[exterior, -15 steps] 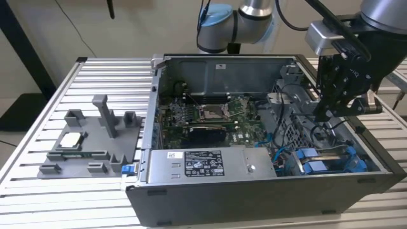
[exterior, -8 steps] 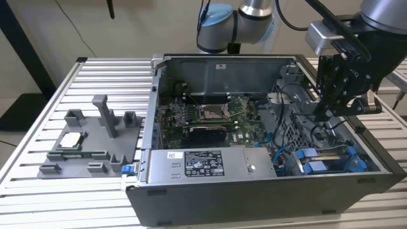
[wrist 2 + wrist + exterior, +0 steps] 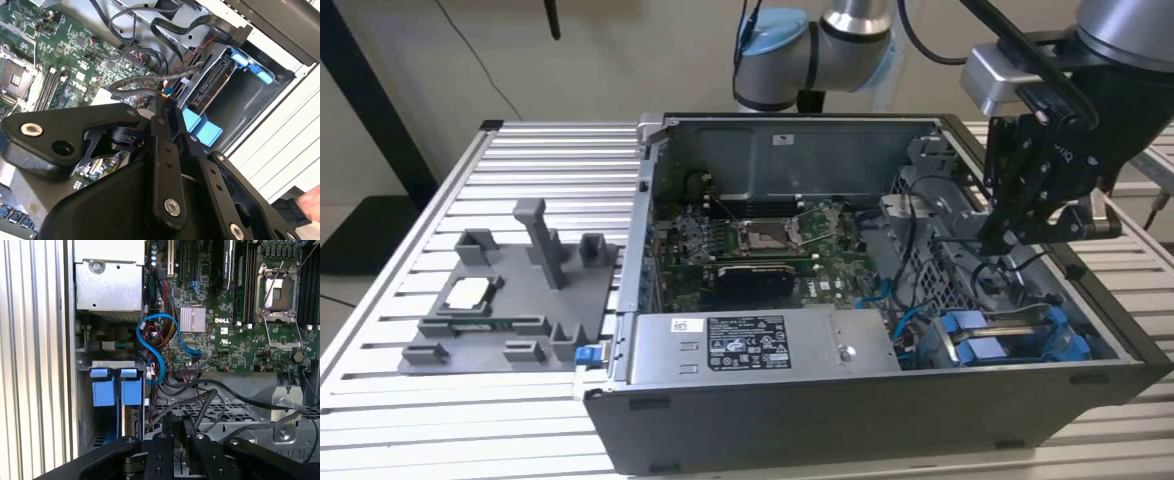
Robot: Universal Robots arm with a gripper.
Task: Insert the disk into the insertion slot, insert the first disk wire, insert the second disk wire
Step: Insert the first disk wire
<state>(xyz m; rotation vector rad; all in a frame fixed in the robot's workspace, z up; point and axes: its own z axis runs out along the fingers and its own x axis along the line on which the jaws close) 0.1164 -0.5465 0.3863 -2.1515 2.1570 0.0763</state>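
The disk sits edge-on inside the insertion slot, a dark metal bay at the case's corner. Its blue carrier tabs show at the bay's mouth, and the blue frame also shows in the exterior view. My gripper hangs just above the bay, over the tangle of cables beside the motherboard. Its fingers are shut on the end of a dark braided disk wire with a small coloured connector at the tip. In the exterior view the gripper is at the case's right side.
A grey labelled power-supply box lies along the case front. The motherboard fills the middle, with a blue cable loop near the bay. A grey fixture tray stands on the slatted table. A hand shows at the table's edge.
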